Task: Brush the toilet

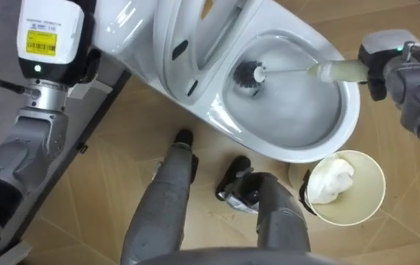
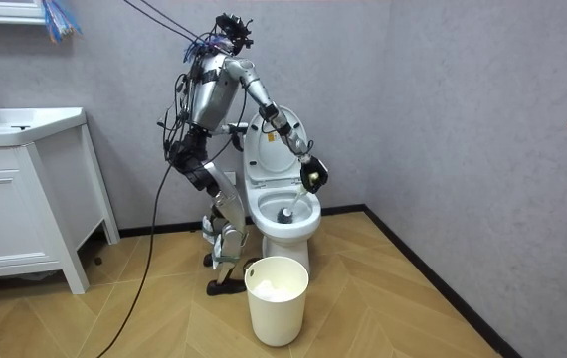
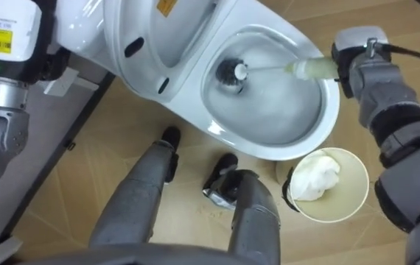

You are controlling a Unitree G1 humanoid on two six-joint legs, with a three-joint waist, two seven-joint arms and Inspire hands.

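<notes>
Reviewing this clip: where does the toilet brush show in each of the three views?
Left eye view: toilet brush at upper centre, head down in the toilet bowl, grip in the right hand.
Right eye view: toilet brush at upper centre, again across the bowl.
Room view: toilet brush near the middle, slanting from the hand into the bowl.
Shared landmark: the white bin beside the toilet.
</notes>
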